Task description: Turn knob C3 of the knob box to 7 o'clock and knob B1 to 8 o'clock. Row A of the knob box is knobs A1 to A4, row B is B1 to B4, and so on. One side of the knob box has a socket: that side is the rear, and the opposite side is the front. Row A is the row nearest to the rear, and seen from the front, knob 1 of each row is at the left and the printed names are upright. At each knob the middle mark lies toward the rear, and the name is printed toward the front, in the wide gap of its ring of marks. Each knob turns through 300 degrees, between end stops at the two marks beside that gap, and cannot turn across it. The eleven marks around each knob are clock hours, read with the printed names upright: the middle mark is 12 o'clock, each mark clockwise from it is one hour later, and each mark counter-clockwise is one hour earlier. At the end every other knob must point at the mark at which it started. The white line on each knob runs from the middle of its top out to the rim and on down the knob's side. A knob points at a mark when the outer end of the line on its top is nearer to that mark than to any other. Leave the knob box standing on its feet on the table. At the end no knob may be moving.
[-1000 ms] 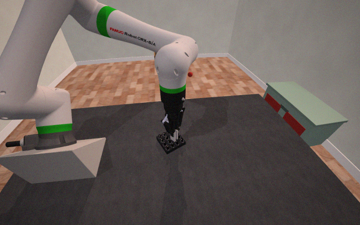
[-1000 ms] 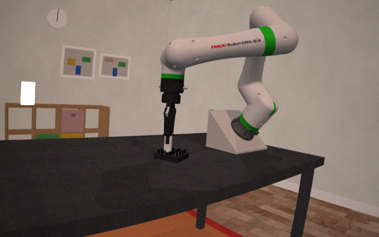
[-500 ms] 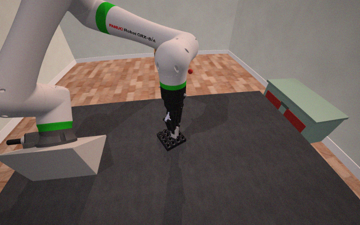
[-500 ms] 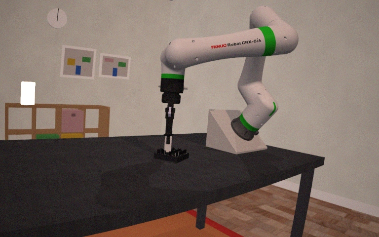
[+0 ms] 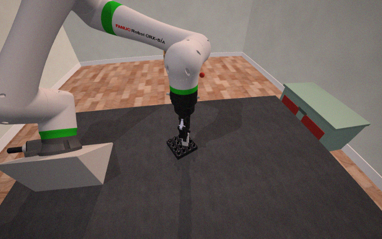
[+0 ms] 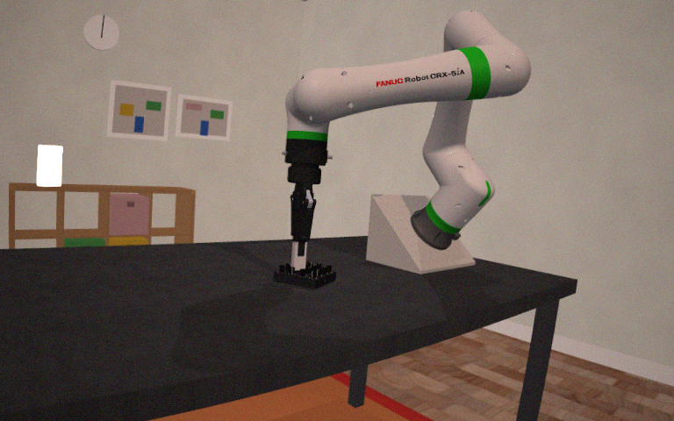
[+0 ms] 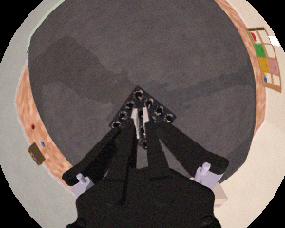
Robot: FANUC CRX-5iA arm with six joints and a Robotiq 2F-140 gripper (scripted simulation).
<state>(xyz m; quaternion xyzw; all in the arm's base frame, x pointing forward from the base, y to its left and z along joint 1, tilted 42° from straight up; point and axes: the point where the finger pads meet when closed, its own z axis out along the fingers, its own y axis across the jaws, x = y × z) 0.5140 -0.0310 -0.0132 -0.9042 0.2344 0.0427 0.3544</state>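
The black knob box (image 5: 181, 155) (image 6: 315, 279) (image 7: 161, 112) stands on its feet near the middle of the dark table (image 5: 261, 177) (image 6: 121, 302). My gripper (image 5: 184, 142) (image 6: 297, 264) (image 7: 141, 114) points straight down onto the box, with its fingertips among the knobs. The fingers are nearly together and shut on one knob, which they hide. The knob names and the white lines are too small to read, so I cannot tell which knob it is. In the wrist view the box shows as a diamond, with one corner pointing away.
The arm's white wedge base (image 5: 68, 169) (image 6: 397, 239) stands on the table behind the box. A green cabinet (image 5: 326, 109) stands on the floor beyond the table's right edge. A wooden shelf (image 6: 101, 190) is against the far wall.
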